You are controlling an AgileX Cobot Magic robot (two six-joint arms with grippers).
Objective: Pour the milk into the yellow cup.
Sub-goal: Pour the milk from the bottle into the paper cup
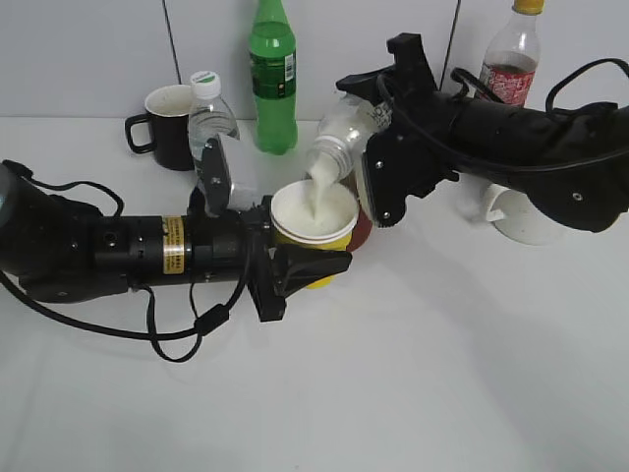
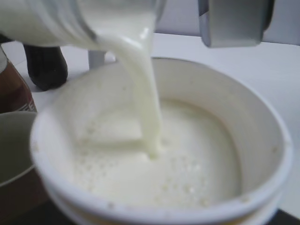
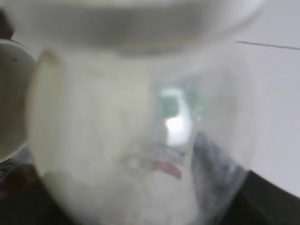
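Pour under way. Milk bottle (image 1: 346, 133) is tipped mouth-down just above and right of the yellow cup (image 1: 314, 218), with a white stream (image 2: 145, 84) falling into the cup's middle. Right claw (image 1: 378, 147) grasps the bottle at its body. Left claw (image 1: 300, 267) is clenched on the cup, holding it off the desk (image 1: 442, 374).

Done: in the left wrist view the cup looks well over half full, with a bubbled surface.

Left: milk remains in the bottle; the right wrist view is blurred, so the amount is uncertain, perhaps a third. By my judgement the bottle needs righting soon, since the level is nearing the rim (image 2: 262, 112).

Brown mug (image 1: 362, 224) sits just behind the cup.
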